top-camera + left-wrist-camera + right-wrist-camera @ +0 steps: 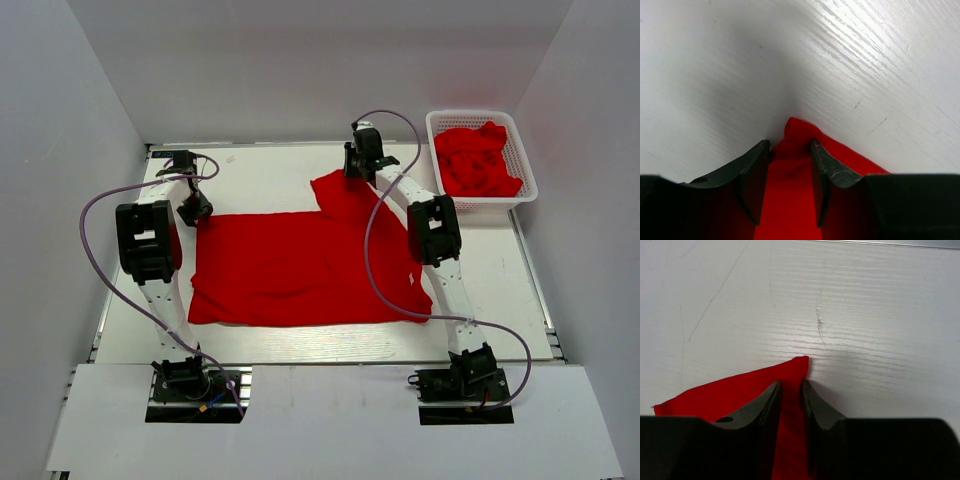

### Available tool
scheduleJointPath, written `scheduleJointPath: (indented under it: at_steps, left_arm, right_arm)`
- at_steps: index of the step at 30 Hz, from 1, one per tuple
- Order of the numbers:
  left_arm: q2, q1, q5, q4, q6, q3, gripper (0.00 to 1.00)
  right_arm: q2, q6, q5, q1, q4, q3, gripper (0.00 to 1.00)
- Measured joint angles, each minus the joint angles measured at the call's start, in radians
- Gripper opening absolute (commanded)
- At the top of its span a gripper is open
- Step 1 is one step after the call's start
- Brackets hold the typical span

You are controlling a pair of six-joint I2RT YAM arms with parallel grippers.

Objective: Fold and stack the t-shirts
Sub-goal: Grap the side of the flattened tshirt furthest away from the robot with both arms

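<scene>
One red t-shirt (pixel 300 265) lies spread flat in the middle of the table, with a sleeve sticking out toward the far side. My left gripper (pixel 195 210) is at the shirt's far left corner. In the left wrist view my gripper (pixel 790 142) has the red corner (pixel 790 165) bunched between its jaws, which stand a little apart. My right gripper (pixel 357 170) is at the tip of the far sleeve. In the right wrist view my gripper (pixel 791 382) is nearly closed, with the red sleeve cloth (pixel 792 370) pinched between the jaws. Both grippers are low, close to the tabletop.
A white mesh basket (pixel 480 115) stands at the far right and holds more crumpled red shirts (pixel 478 160). White walls close in the table on three sides. Purple cables loop from both arms, and the right one hangs over the shirt (pixel 368 250).
</scene>
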Motion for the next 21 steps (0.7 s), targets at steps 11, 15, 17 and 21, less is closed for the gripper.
scheduleJointPath:
  at_steps: [11,15,17,21]
  left_arm:
    - [-0.002,0.000,0.009,-0.001,0.001,-0.002,0.10]
    - [-0.002,-0.001,0.043,-0.002,0.005,0.002,0.00]
    - [-0.002,0.000,0.052,-0.001,0.011,0.002,0.00]
    - [-0.022,0.001,0.083,0.037,0.020,-0.031,0.00]
  right_arm:
    - [0.011,-0.029,0.031,0.021,-0.025,0.013,0.00]
    - [-0.055,-0.040,0.021,0.021,0.089,-0.137,0.00]
    - [-0.111,-0.045,0.010,0.021,0.131,-0.236,0.00]
    - [-0.214,-0.066,-0.040,0.019,0.210,-0.400,0.00]
